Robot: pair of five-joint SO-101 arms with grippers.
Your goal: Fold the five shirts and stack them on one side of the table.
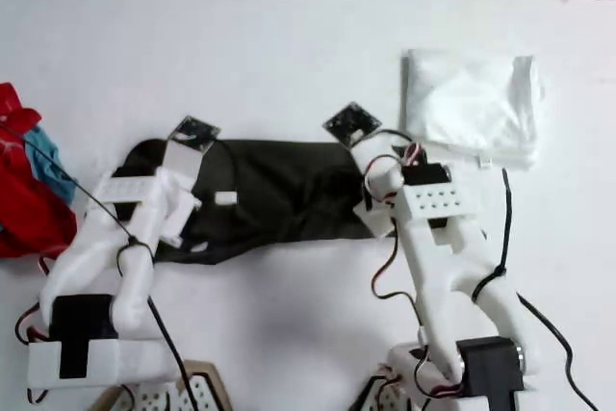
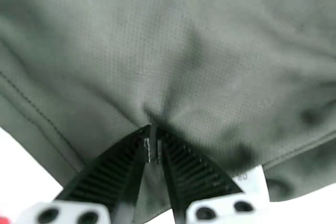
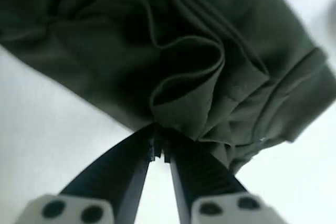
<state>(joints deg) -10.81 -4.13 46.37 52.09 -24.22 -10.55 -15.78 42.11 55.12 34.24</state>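
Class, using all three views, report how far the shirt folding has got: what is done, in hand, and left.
Done: one white shirt lies folded on the table, beyond the right gripper. In hand: the dark shirt, with that gripper and the left gripper each shut on it. Left: the red shirt and blue shirt, crumpled at the table's edge.
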